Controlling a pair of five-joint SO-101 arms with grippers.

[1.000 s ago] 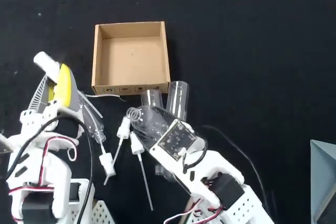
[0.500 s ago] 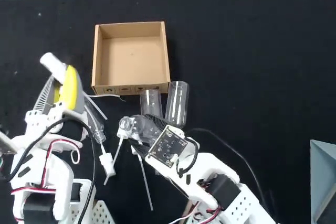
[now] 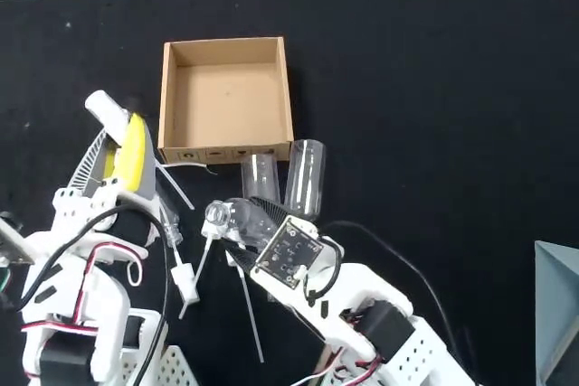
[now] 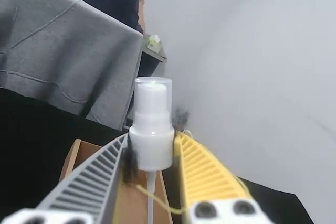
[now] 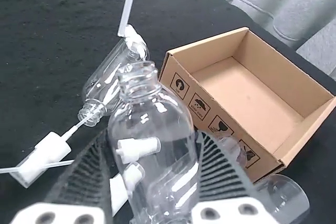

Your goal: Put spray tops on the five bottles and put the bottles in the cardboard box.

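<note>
My left gripper (image 3: 116, 126) is shut on a white spray top (image 3: 101, 107), held above the table left of the cardboard box (image 3: 226, 101). In the left wrist view the spray top (image 4: 152, 129) sits between the grey and yellow fingers, its thin tube hanging down. My right gripper (image 3: 242, 220) is shut on a clear bottle (image 3: 228, 215) in front of the box, open mouth pointing left. The right wrist view shows that bottle (image 5: 152, 140) upright between the fingers, neck bare. Two uncapped bottles (image 3: 261, 174) (image 3: 306, 174) lie by the box's front wall.
Another clear bottle (image 5: 113, 74) lies beside the left arm. Loose spray tops with long tubes (image 3: 185, 282) (image 3: 238, 258) lie between the two arms. A grey object (image 3: 556, 305) sits at the table's right edge. The box (image 5: 252, 93) has nothing in it.
My left gripper has carried the spray top to the right, closer to the box. The right gripper swung its bottle's mouth leftward a second ago and has kept still since.
</note>
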